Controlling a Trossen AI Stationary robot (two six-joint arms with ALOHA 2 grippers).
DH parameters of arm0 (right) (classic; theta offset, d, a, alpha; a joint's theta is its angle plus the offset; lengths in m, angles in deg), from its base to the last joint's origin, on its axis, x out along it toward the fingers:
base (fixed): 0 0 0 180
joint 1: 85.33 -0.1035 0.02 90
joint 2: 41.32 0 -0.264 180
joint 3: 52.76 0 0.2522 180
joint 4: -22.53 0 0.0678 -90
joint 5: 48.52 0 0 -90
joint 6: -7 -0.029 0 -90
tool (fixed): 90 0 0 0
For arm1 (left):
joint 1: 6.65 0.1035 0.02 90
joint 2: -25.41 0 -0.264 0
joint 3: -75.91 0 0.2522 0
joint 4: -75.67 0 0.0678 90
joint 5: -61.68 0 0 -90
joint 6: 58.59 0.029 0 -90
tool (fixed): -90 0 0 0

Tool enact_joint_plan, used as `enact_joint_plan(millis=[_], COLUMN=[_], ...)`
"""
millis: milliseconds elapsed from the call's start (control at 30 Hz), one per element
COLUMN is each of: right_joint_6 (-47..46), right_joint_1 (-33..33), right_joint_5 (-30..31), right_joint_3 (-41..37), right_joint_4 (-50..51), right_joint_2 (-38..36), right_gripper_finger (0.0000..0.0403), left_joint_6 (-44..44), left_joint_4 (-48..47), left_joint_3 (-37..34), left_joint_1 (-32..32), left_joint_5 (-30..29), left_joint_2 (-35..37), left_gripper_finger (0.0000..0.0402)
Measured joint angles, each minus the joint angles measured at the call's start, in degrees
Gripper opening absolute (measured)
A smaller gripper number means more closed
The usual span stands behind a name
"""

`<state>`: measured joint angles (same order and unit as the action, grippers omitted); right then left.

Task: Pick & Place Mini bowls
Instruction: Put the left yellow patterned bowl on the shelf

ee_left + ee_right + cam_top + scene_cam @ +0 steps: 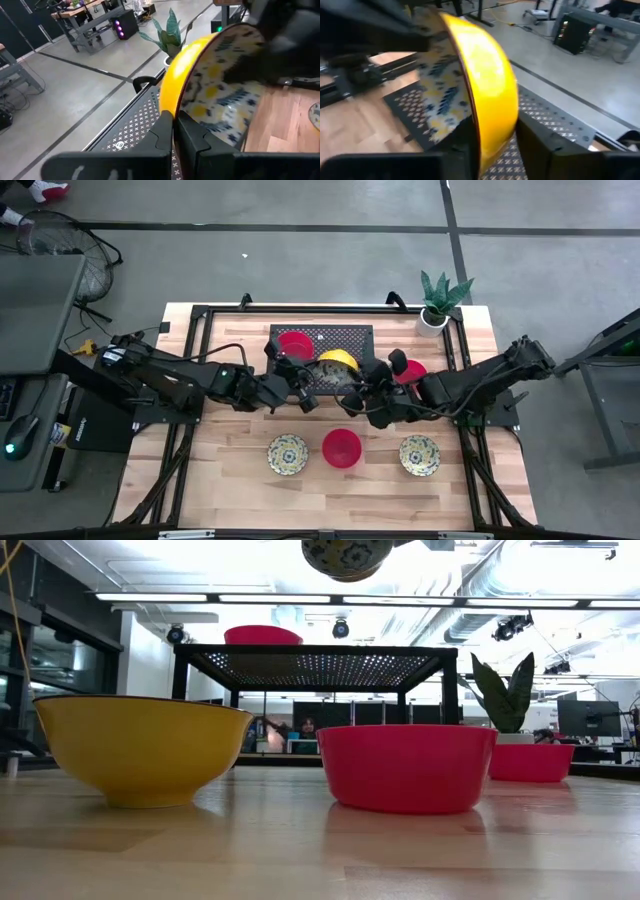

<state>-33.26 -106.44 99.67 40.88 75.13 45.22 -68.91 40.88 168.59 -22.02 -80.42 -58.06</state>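
A cream-yellow mini bowl with blue floral inside (337, 362) hangs in the air over the front edge of the black perforated rack (345, 336), seen at the top of the low view (346, 554). My left gripper (175, 131) is shut on it and my right gripper (495, 146) is still closing on it from the opposite side. A red bowl (295, 343) rests by its base on the rack. Another red bowl (410, 370) stands on the table right of the rack. Near the front edge stand two patterned bowls (288, 453) (420, 455) with a red bowl (342, 447) between them. My left gripper pinches the bowl's rim (171, 105) on its left side, one finger (196, 140) inside the bowl and one outside, coming level from the table's left. The bowl is lifted clear and tipped on its side, its patterned inside turned toward the near edge. My right gripper is still closing on the opposite rim (490, 131), one finger (542, 142) against the yellow outer wall and the other inside, coming from the table's right. The bowl stands on edge between the fingers, clear of the rack.
A small white pot with a green plant (437, 302) stands at the far right corner. A black frame (200, 330) runs along the table's sides. A fan and a desk stand off the table on the left. Bare wood lies between the rack and the front row.
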Motion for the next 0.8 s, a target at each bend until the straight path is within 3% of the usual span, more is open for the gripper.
enact_joint_plan(millis=[267, 500, 800], right_joint_6=[-1.65, -1.54, 2.19], right_joint_1=[1.0, 2.58, 5.89], right_joint_5=[-0.74, -5.11, -9.18], right_joint_3=[-0.09, -0.11, -0.09], right_joint_4=[3.6, 5.48, 6.31], right_joint_2=[-0.24, -2.59, -5.17], right_gripper_finger=[0.001, 0.001, 0.0005], left_joint_6=[-0.18, 1.7, 19.72], left_joint_4=[0.45, 1.17, 5.95], left_joint_3=[0.0, 0.07, 0.04], left_joint_1=[-0.33, -0.18, 0.15], left_joint_5=[4.05, 6.99, 10.48], left_joint_2=[0.01, 0.01, 0.01], left_gripper_finger=[0.0001, 0.0001, 0.0031])
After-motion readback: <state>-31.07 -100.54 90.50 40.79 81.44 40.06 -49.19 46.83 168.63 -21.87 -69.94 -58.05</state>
